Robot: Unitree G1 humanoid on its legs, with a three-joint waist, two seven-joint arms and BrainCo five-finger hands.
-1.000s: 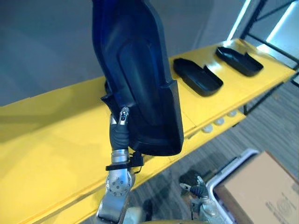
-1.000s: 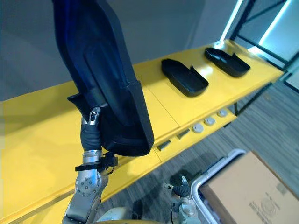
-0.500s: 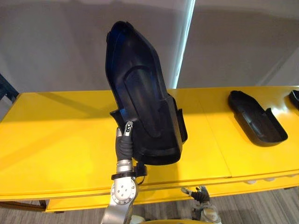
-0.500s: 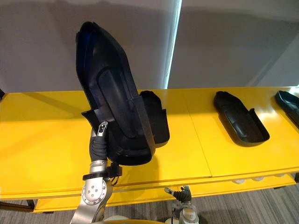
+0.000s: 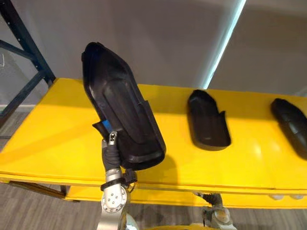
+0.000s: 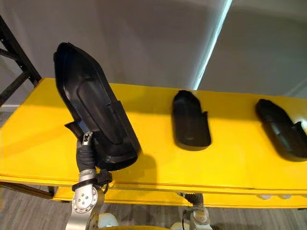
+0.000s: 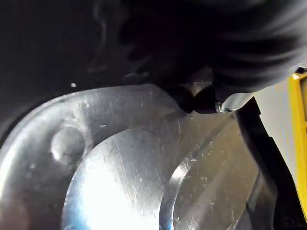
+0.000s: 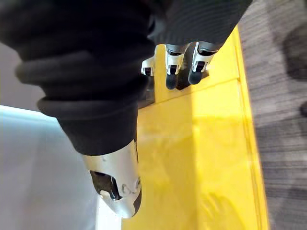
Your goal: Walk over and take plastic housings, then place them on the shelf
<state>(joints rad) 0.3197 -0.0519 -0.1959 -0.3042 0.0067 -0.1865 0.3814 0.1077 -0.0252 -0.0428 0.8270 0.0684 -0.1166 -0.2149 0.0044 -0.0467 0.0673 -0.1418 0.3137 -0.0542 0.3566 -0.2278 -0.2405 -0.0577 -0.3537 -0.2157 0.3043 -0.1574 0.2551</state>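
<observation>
My left hand (image 5: 111,149) is shut on the lower end of a large black plastic housing (image 5: 122,120), which stands nearly upright and leans back over the left part of the yellow shelf (image 5: 53,139). In the left wrist view a dark fingertip (image 7: 204,100) presses against the housing's glossy surface (image 7: 120,172). Two more black housings lie flat on the shelf, one in the middle (image 5: 207,120) and one at the far right (image 5: 290,122). My right hand (image 8: 180,60) hangs open with straight fingers by the shelf's front edge (image 8: 201,143), holding nothing.
A dark metal rack upright (image 5: 26,45) rises at the shelf's left end. A grey wall (image 5: 158,43) with a bright vertical light strip (image 5: 226,43) stands behind. Grey floor (image 5: 33,211) shows below the shelf front. Bare yellow surface (image 5: 259,153) lies between and in front of the lying housings.
The camera has swung left along the shelf, bringing the rack upright into sight. My left hand keeps its hold on the housing, which now leans further back and to the left.
</observation>
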